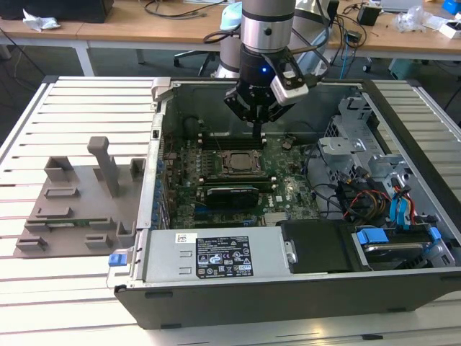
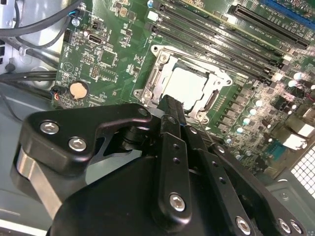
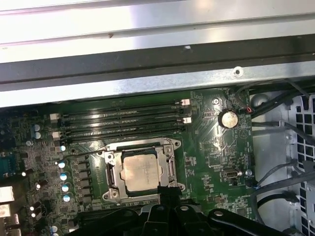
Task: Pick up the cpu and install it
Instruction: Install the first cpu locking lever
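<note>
**CPU seated in the socket, gripper above it with nothing held**

On my exterior view the arm hangs over the open case (image 1: 403,288), with the gripper (image 1: 256,130) just above the motherboard (image 1: 288,189) and close to the socket (image 1: 238,163). The case lies on a slatted table (image 1: 79,108), and the grey fixture (image 1: 79,209) with its upright posts sits right beside the case, toward the exterior view's left.

Both wrist views give me the CPU clearly. In the second wrist view the CPU (image 2: 189,84) lies flat inside the socket frame (image 2: 156,52), its pale metal top facing up, and in the first wrist view the CPU (image 3: 141,170) sits square within the frame (image 3: 109,173). It looks level, with the frame all around it.

The gripper (image 2: 170,104) reads as closed to me: in the second wrist view the fingers (image 2: 173,118) come together into one narrow tip with no gap I can make out, and nothing is between them. That tip is over the near edge of the socket; I cannot tell whether it touches the frame or hangs just above it. In the first wrist view the tip (image 3: 169,190) shows at the same edge, just beside the CPU.

Memory slots (image 3: 120,123) run alongside the socket, and a coin cell (image 3: 228,118) sits near the board's corner.
</note>
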Motion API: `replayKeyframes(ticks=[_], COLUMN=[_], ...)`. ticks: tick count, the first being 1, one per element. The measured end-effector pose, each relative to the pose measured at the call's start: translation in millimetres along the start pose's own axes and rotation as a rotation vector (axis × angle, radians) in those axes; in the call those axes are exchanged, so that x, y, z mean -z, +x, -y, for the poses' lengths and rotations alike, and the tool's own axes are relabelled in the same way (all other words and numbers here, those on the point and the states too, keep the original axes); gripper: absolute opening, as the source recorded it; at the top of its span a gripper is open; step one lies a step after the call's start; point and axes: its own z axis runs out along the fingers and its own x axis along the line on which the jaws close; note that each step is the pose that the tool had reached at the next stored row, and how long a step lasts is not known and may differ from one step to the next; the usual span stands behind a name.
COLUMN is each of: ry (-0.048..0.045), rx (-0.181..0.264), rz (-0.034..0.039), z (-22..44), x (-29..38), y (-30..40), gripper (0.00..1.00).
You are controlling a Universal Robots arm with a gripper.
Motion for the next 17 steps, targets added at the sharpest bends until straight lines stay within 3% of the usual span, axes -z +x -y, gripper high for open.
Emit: replayKeyframes(ticks=[7, 8, 9, 10, 11, 14, 15, 16, 17], ry=[-0.0035, -0.0176, -0.0517, -0.0790, -0.0790, -0.0615, -0.0613, -0.0611, -0.0605], rx=[0.042, 0.044, 0.043, 0.043, 0.065, 0.110, 0.111, 0.111, 0.112], rz=[0.0022, 0.0011, -0.0021, -0.0046, -0.0041, -0.0018, -0.0018, -0.0038, -0.0168], z=[0.1, 0.1, 0.0, 0.0, -0.1, 0.0, 0.0, 0.0, -0.2], x=[0.1, 0.1, 0.0, 0.0, 0.0, 0.0, 0.0, -0.1, -0.3], y=[0.0, 0.1, 0.0, 0.0, -0.2, -0.2, -0.2, -0.5, -1.2], gripper=[0.11, 0.11, 0.11, 0.11, 0.11, 0.11, 0.11, 0.11, 0.11])
